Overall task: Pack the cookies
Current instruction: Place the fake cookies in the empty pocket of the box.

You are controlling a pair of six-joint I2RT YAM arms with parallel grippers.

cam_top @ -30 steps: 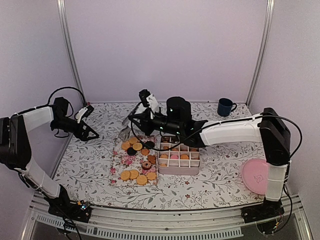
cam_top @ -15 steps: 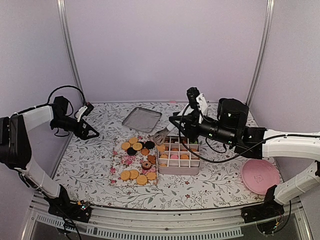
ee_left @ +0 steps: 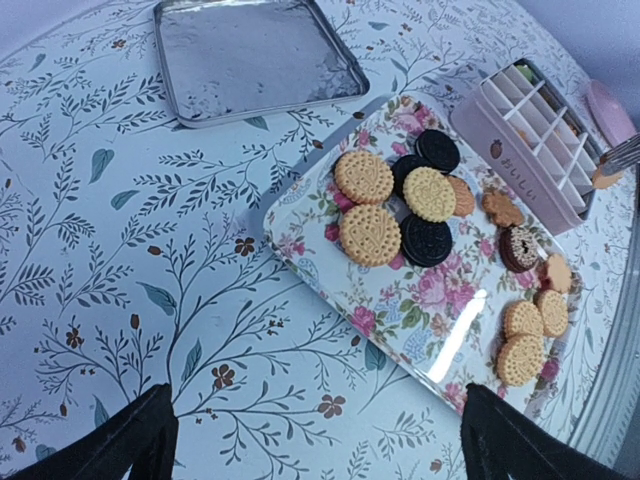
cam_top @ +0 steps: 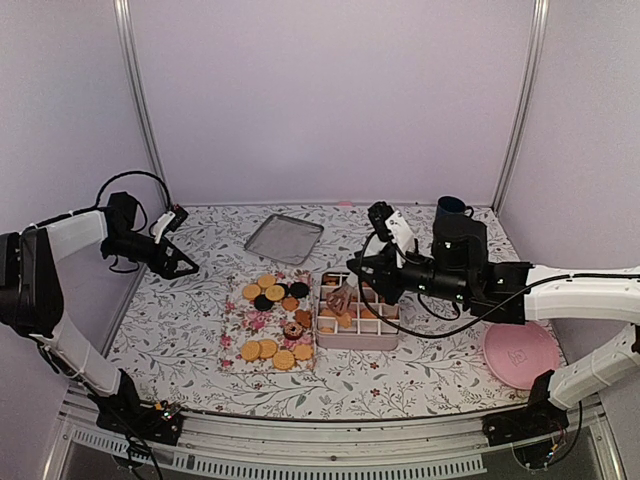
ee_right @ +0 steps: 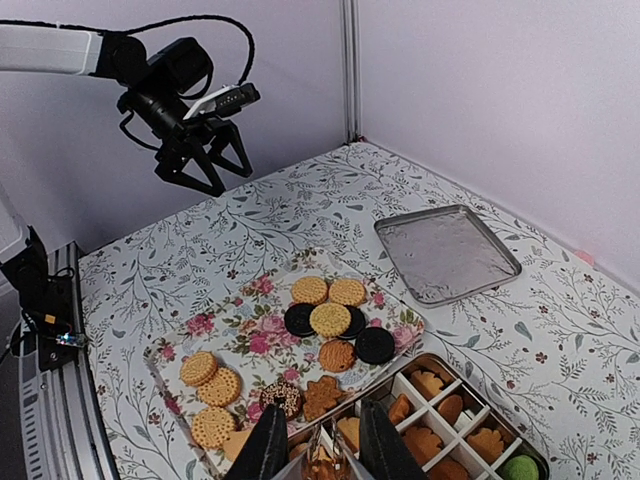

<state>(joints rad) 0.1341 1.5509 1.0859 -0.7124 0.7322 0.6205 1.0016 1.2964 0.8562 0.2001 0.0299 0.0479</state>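
Our left claw (ee_left: pixel 318 405) hangs with its fingers wide apart. Our right claw (ee_right: pixel 322 448) is clamped on tongs (cam_top: pixel 342 296), which pinch one cookie (ee_left: pixel 605 176) over the divided box (cam_top: pixel 358 341). Most cookies (cam_top: pixel 272 293) lie on the flowered tray (cam_top: pixel 238 325).

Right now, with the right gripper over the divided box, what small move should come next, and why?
Probably lower the right gripper slightly and open it, dropping its cookie into a compartment of the divided box. The tongs are shut on the cookie just above the cells, and more cookies wait on the floral tray.
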